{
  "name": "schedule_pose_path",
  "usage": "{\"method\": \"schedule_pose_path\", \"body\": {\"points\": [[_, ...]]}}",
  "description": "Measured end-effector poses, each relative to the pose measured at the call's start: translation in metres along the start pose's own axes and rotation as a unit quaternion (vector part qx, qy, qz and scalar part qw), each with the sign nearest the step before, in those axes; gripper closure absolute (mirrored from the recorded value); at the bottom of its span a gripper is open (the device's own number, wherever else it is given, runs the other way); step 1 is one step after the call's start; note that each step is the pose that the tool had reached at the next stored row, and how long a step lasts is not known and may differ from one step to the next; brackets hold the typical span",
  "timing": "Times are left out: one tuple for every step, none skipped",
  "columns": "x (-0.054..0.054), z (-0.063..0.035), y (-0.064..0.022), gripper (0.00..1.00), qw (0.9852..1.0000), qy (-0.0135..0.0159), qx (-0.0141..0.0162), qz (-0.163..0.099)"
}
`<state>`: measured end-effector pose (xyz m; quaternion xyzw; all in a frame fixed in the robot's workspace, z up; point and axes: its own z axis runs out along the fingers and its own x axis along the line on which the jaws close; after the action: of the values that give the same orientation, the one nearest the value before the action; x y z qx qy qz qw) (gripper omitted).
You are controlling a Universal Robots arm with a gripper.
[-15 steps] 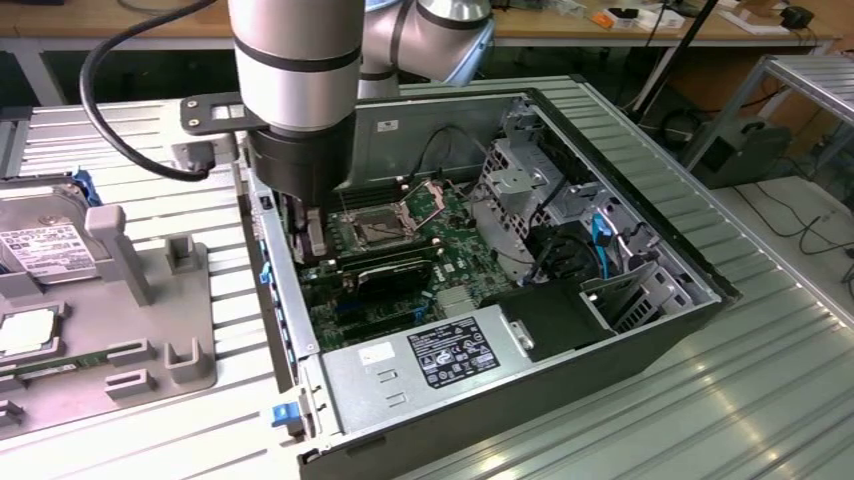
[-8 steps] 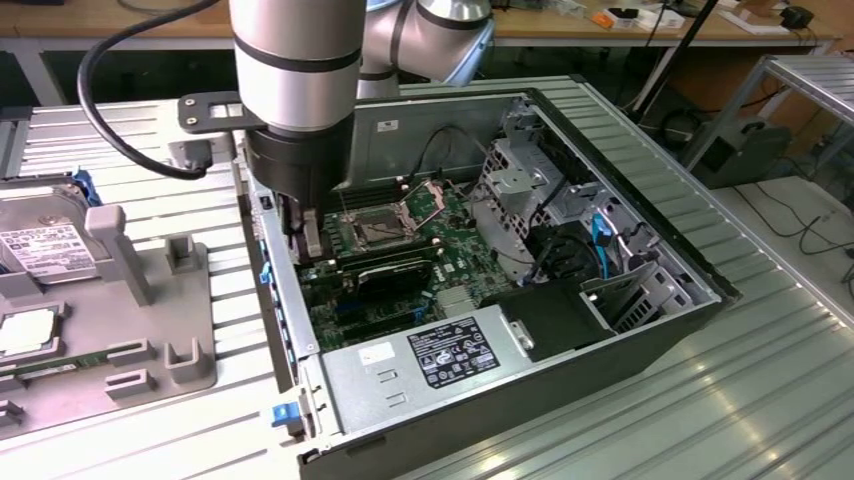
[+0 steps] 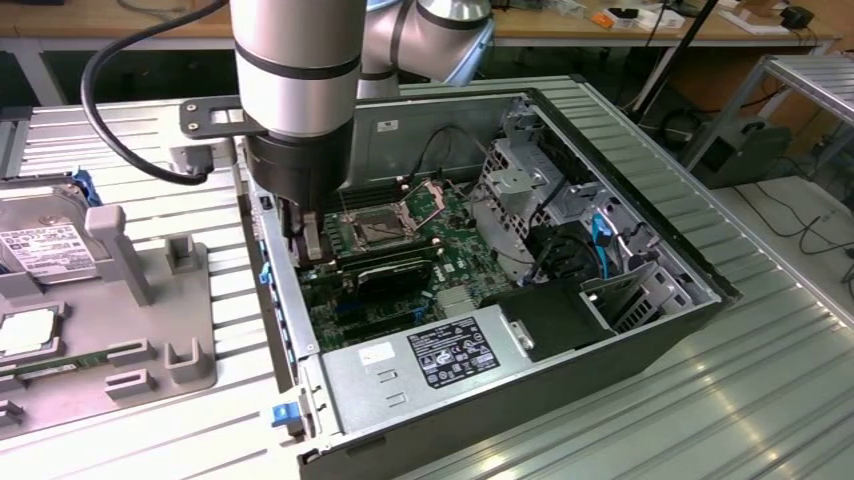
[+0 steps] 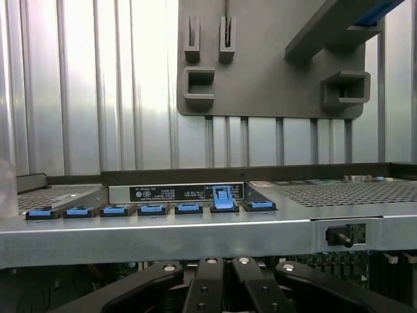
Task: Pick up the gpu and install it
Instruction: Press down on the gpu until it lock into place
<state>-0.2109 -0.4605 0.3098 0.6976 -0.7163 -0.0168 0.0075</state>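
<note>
We hold the gripper [image 3: 310, 243] low inside the computer case [image 3: 667, 240], fingers together, empty. The gpu [image 3: 394, 272] is seated across the motherboard [image 3: 441, 205] near the gripper. We judge even, straight-down pressure best for full seating.

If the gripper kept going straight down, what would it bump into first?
Probably the gpu, standing upright on the green motherboard just below the shut gripper; depth is hard to judge.
</note>
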Motion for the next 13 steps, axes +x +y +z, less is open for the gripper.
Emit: {"method": "schedule_pose_path", "body": {"points": [[0.0,0.0008,0.0,0.89,1.0,-0.0002,-0.0002,0.0],[0.0,0.0014,-0.0001,0.89,1.0,-0.0002,-0.0004,0.0],[0.0,0.0021,-0.0001,0.89,1.0,-0.0004,-0.0005,0.0],[0.0,0.0027,-0.0001,0.89,1.0,-0.0006,-0.0007,0.001],[0.0,0.0028,-0.0001,0.89,1.0,-0.0006,-0.0008,0.001],[0.0,0.0028,-0.0001,0.89,1.0,-0.0006,-0.0009,0.001],[0.0,0.003,-0.0003,0.89,1.0,-0.0008,-0.0009,0.001],[-0.0001,0.003,-0.001,0.89,1.0,-0.001,-0.0009,0.001],[-0.0001,0.0031,-0.0016,0.89,1.0,-0.001,-0.0008,0.001],[-0.0003,0.0041,-0.0027,0.89,1.0,-0.0021,0.0001,0.001],[-0.0002,0.0034,-0.0037,0.89,1.0,-0.0016,-0.0005,0.001],[-0.0001,0.0031,-0.0045,0.89,1.0,-0.0018,-0.0007,0.001],[-0.0002,0.0031,-0.0052,0.89,1.0,-0.0021,-0.0007,0.001]]}}
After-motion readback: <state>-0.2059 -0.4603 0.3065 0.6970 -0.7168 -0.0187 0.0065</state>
